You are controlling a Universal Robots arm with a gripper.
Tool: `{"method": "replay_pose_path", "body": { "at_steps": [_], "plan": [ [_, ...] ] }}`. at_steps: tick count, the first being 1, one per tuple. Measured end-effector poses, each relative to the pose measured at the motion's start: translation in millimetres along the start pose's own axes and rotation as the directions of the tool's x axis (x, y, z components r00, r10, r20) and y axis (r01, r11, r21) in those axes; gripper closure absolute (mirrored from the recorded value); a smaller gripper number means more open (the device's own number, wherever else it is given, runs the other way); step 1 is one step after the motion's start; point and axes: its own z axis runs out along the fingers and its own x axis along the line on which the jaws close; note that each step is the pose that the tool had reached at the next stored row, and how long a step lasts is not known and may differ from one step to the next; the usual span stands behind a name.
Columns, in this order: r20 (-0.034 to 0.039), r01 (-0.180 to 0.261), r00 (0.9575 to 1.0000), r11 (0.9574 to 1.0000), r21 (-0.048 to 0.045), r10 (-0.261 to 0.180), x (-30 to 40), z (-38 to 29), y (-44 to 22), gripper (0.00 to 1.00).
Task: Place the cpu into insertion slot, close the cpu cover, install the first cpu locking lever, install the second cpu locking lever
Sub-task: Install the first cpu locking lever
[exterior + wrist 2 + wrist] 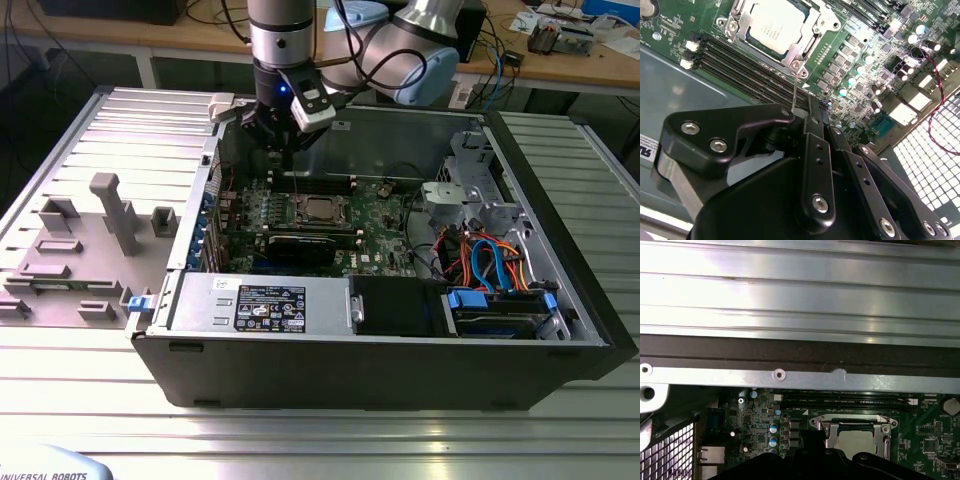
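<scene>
The cpu [774,25] lies flat in the insertion slot [318,208] on the green motherboard, its silver-grey top facing up. The cpu cover [812,32] is folded down around it as a silver frame. One thin wire locking lever [795,85] stands up from the socket's corner toward my gripper [815,107]. The black fingers are pressed together at the lever's upper end. In the exterior view my gripper [283,155] hangs just behind the socket, over the memory slots. The first wrist view shows the cpu [857,440] and cover [823,431] beneath the case's wall.
Long black memory slots [740,70] run beside the socket. A black graphics card [300,245] lies in front of it. The power supply [255,300] and a drive cage with coloured cables [490,260] fill the case's front. The case wall [790,355] rises close behind.
</scene>
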Motion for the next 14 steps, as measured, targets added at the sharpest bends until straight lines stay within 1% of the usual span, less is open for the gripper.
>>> {"method": "replay_pose_path", "body": {
  "at_steps": [5,7,14],
  "plan": [
    [0.0,0.0,1.0,1.0,0.0,0.0,-1.6,0.2,0.0,0.89],
    [0.0,0.0,1.0,1.0,0.0,0.0,-3.6,0.3,-0.1,0.89],
    [0.0001,0.0,1.0,1.0,0.0,0.0,-7.6,0.9,-0.3,0.89]
  ]
}}
